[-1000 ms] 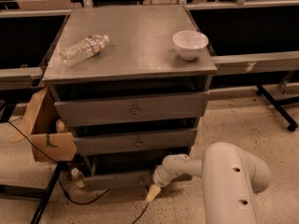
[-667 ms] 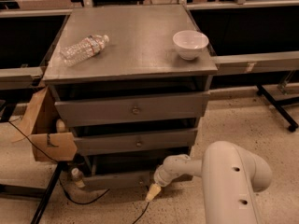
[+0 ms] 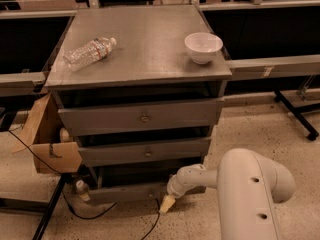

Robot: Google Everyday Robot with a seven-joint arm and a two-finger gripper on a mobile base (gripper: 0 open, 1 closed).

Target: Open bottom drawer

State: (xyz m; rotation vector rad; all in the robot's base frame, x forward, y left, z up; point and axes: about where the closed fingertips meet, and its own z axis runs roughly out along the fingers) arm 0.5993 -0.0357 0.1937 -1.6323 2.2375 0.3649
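Note:
The grey cabinet (image 3: 140,49) has three drawers. The bottom drawer (image 3: 125,192) is the lowest, slimmest grey front, just above the floor; its knob is hard to make out. My gripper (image 3: 167,203) is at the end of my white arm (image 3: 250,184), which reaches in from the lower right. It sits low against the right part of the bottom drawer's front, its cream tip pointing down at the floor. The middle drawer (image 3: 145,152) and top drawer (image 3: 142,116) stand slightly out from the cabinet.
A plastic water bottle (image 3: 89,53) lies on the cabinet top and a white bowl (image 3: 203,47) stands there. A cardboard box (image 3: 47,139) stands on the floor at the cabinet's left. A small bottle (image 3: 81,189) and a black cable (image 3: 95,215) lie on the floor. Black table legs (image 3: 295,111) stand right.

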